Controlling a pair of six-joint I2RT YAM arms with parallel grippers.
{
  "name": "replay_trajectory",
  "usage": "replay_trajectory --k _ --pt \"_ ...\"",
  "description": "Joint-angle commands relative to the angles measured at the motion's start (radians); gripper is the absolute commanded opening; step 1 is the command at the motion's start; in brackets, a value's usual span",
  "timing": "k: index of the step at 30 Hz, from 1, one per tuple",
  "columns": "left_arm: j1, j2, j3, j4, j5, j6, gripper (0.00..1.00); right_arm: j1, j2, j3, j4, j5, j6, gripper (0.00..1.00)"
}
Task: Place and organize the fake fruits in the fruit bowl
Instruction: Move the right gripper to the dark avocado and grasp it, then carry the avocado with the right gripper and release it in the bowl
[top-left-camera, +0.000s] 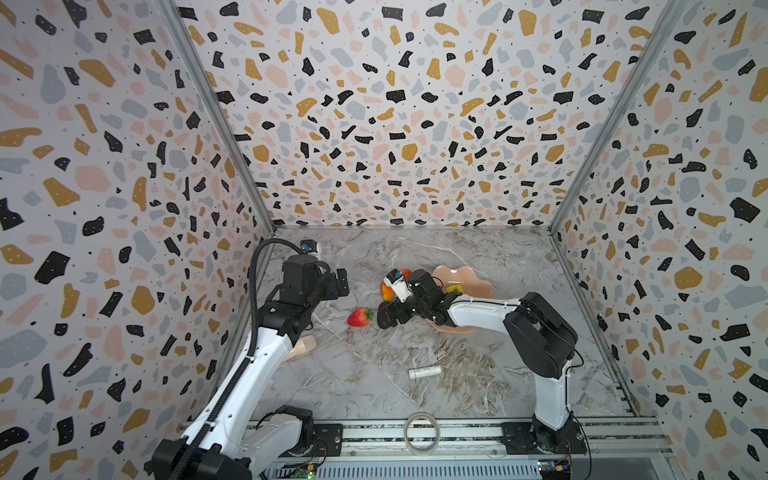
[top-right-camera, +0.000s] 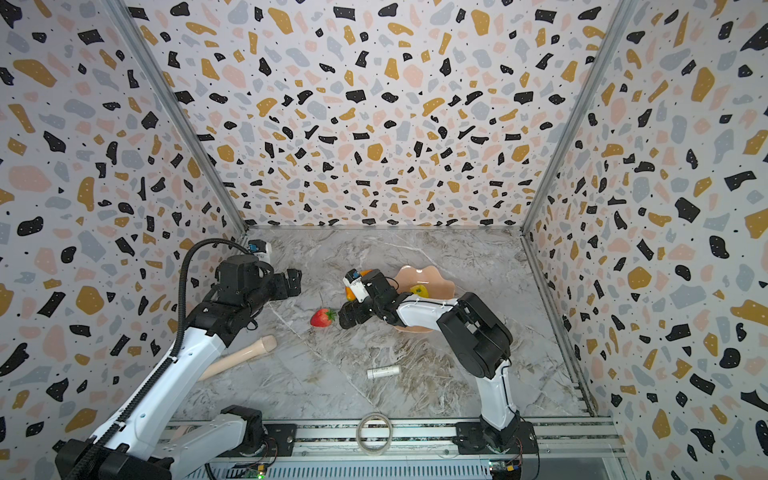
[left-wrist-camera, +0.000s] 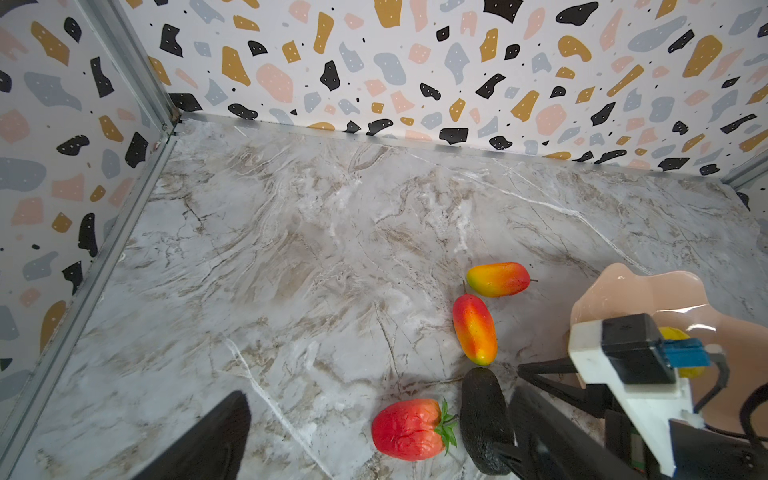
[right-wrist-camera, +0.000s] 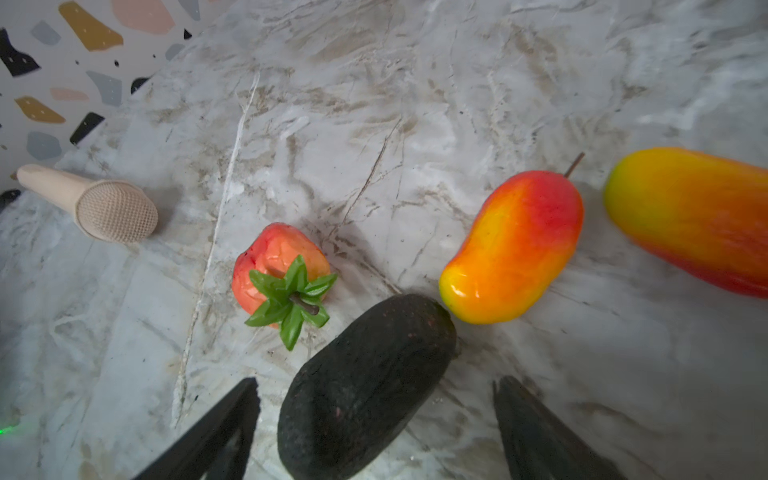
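The dark avocado (right-wrist-camera: 365, 382) lies on the marble between the fingers of my right gripper (right-wrist-camera: 374, 384), which is open, with a gap showing on both sides. In both top views that gripper (top-left-camera: 386, 318) is low, just right of the red strawberry (top-left-camera: 359, 318) and left of the bowl. Two red-and-yellow mangoes (left-wrist-camera: 473, 328) (left-wrist-camera: 498, 279) lie beyond the avocado. The peach-pink fruit bowl (top-left-camera: 469, 276) holds the yellow fruit (top-left-camera: 455, 288); the right arm covers the bowl's near side. My left gripper (top-left-camera: 343, 282) hangs open and empty, left of the fruits.
A beige toy microphone (top-right-camera: 249, 355) lies on its side by the left arm. A white tube (top-left-camera: 424, 372) lies nearer the front, and a tape ring (top-left-camera: 422, 432) sits on the front rail. Patterned walls close in three sides.
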Motion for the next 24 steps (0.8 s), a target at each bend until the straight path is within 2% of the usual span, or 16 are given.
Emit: replay_trajectory --k 1,16,22,24 --pt "-0.005 -0.002 -0.012 0.034 0.018 -0.007 1.00 0.031 0.016 0.065 -0.022 0.013 0.050 0.85" --pt "-0.005 -0.005 -0.015 0.036 0.017 0.002 1.00 0.045 0.103 0.138 -0.138 0.111 0.051 0.71" --pt "-0.005 -0.007 -0.017 0.035 0.013 0.003 1.00 0.049 0.118 0.137 -0.132 0.097 0.053 0.59" --pt "-0.005 -0.009 -0.018 0.034 0.011 0.004 1.00 0.049 0.106 0.134 -0.130 0.095 0.047 0.52"
